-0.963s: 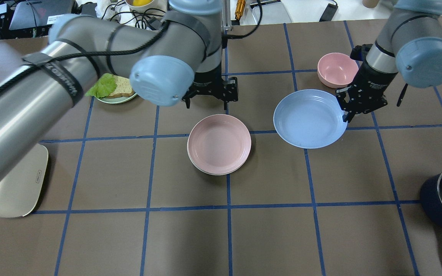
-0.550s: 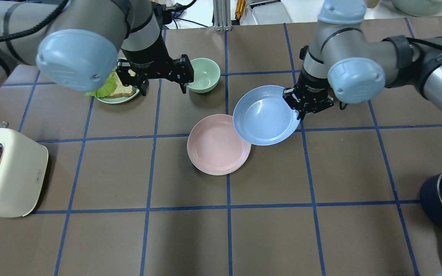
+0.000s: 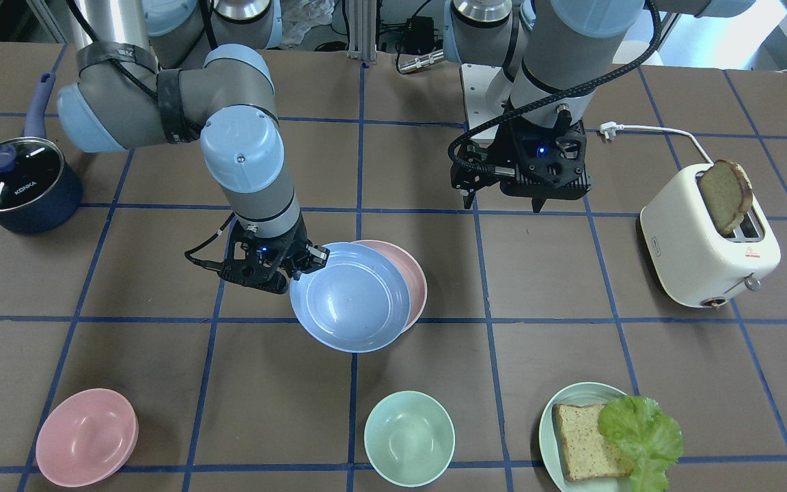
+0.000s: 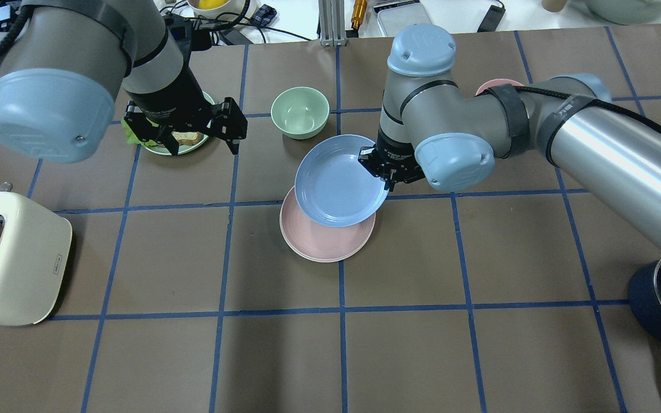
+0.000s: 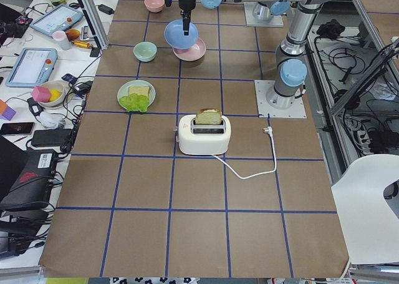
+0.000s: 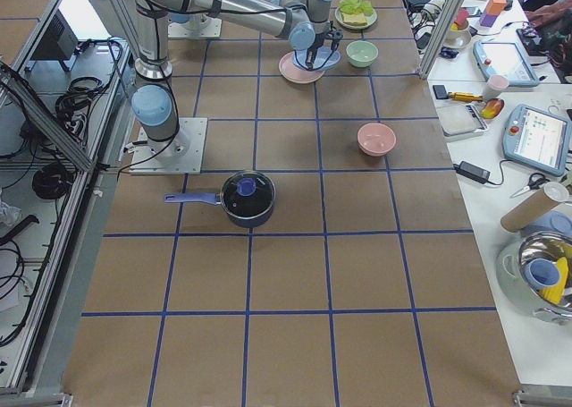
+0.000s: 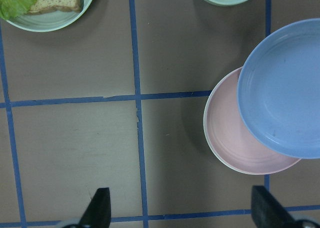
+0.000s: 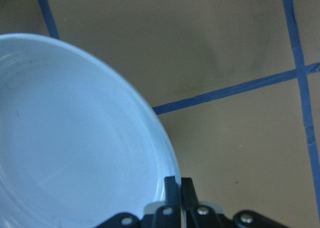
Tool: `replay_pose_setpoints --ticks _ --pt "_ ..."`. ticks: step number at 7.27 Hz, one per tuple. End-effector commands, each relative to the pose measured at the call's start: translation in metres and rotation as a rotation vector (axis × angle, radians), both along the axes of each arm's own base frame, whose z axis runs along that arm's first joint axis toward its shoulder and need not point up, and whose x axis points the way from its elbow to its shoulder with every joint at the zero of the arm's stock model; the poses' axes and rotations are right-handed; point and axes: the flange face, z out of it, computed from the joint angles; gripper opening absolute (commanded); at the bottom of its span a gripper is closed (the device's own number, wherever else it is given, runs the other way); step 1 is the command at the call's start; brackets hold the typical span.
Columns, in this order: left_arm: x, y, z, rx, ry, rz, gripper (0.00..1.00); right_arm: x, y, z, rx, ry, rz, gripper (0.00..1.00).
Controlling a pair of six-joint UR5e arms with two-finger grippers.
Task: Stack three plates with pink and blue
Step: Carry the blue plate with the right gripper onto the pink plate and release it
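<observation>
Since it belongs on top, the blue plate [image 4: 336, 183] hangs at frame centre, overlapping the pink plate [image 4: 322, 244], its rim pinched by the right gripper [image 4: 384, 174] to leave its underside free, while the left gripper [image 4: 195, 143] hovers wide open at upper left.

Silver arms [image 4: 611, 149], pale-blue joint caps [image 4: 451, 160], black hands [image 4: 195, 144] [image 4: 387, 181]

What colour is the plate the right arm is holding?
The plate is light blue, clearest in the overhead view.

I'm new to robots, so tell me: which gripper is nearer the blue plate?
Right. The right gripper pinches the rim of the blue plate; the left gripper hangs open, well apart from it.
</observation>
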Motion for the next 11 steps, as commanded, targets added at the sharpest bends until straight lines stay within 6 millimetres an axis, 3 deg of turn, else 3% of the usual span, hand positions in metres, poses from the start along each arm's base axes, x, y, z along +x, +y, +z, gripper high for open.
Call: replay_pose_setpoints --ticks 1,2,4,5,6,9,11 --pt "0.003 0.002 0.001 -0.005 0.001 0.004 1.0 0.01 0.012 -0.016 0.011 -0.024 0.002 0.0" --pt "0.003 0.003 0.003 -0.006 0.0 0.005 1.0 0.011 0.012 -0.017 0.008 -0.025 0.002 0.0" --pt "0.006 0.004 0.005 -0.011 0.0 0.008 1.0 0.013 0.012 -0.017 0.016 -0.054 -0.006 0.14" --pt "0.005 0.004 0.005 -0.011 0.002 0.008 1.0 0.008 0.008 -0.016 0.006 -0.055 -0.015 0.46" --pt "0.006 0.005 0.006 -0.012 0.002 0.008 1.0 -0.001 0.001 -0.01 -0.019 -0.045 -0.007 0.53" --pt "0.006 0.005 0.006 -0.012 0.002 0.008 1.0 -0.066 -0.027 0.017 -0.08 -0.05 0.039 0.73" --pt "0.006 0.005 0.006 -0.012 0.002 0.008 1.0 -0.148 -0.06 0.078 -0.061 -0.02 0.144 0.85"
